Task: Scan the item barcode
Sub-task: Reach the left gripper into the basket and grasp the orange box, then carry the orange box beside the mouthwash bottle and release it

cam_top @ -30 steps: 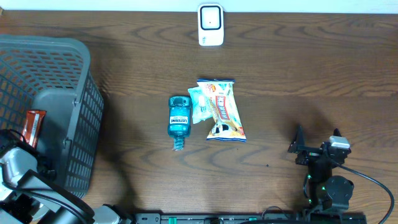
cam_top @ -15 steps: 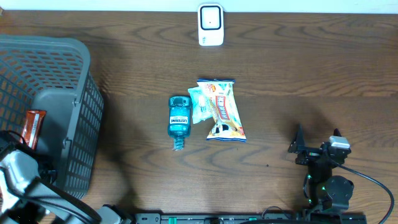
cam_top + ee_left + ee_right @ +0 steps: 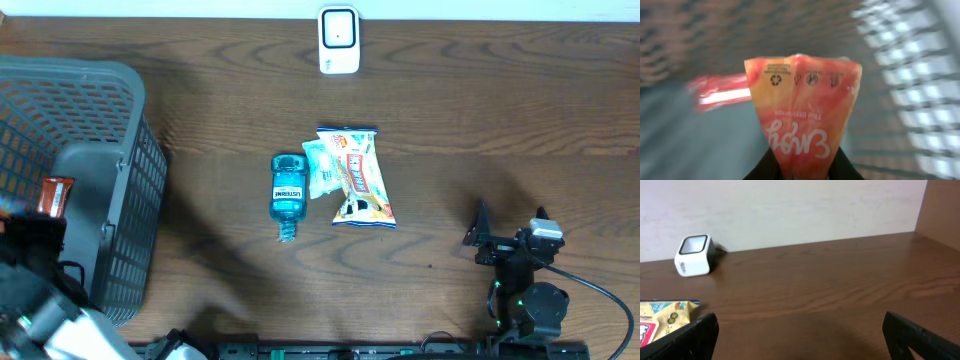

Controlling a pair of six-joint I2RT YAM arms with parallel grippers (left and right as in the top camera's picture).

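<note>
Dark brown wooden table point(image 3: 450, 110) fills the view from above, with a grey plastic mesh basket point(image 3: 110, 120) at its left end; the orange and pink plastic snack packet point(image 3: 802, 100) is up near the rim of that basket. I think the step now is to lift the packet out; to do it well, the arm should go straight up so the packet does not catch on the mesh; the hold should be firm, because the plastic looks slippery; no barcode shows on this side, so the packet may need a turn before it faces the scanner. The packet stands up out of the left gripper point(image 3: 804, 172); the two dark fingers are closed on its lower end, one on each side, and its writing is upside down; a flat red plastic packet point(image 3: 720, 92) lies behind it, blurred; the small white scanner box point(image 3: 339, 40) sits at the far edge, well apart from the basket; a blue mouthwash bottle point(image 3: 287, 190) and two snack bags point(image 3: 355, 175) lie between; the right gripper point(image 3: 800, 335) rests with fingers wide apart, holding nothing.
</note>
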